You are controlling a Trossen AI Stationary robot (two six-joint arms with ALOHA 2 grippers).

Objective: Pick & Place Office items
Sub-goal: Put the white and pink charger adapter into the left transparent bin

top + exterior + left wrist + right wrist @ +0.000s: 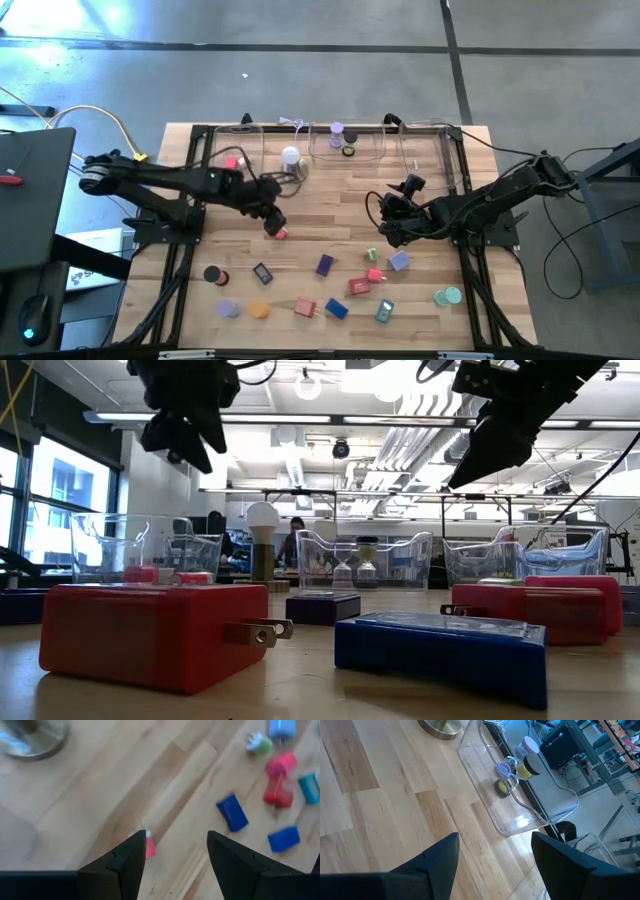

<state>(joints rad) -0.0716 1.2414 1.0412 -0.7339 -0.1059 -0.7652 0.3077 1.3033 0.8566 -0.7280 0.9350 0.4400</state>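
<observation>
A red block (150,632) with metal prongs and a blue block (440,655) are being seen nearest in the low view, lying on the wooden surface (320,215). The left hand (272,222) is moving half open well above a small pink piece (282,234), well apart from the main scatter. The right hand (393,232) is being held open above bare wood, carrying nothing. The pink piece is judged light, rigid and smooth; it is best gripped across its flat sides.
</observation>
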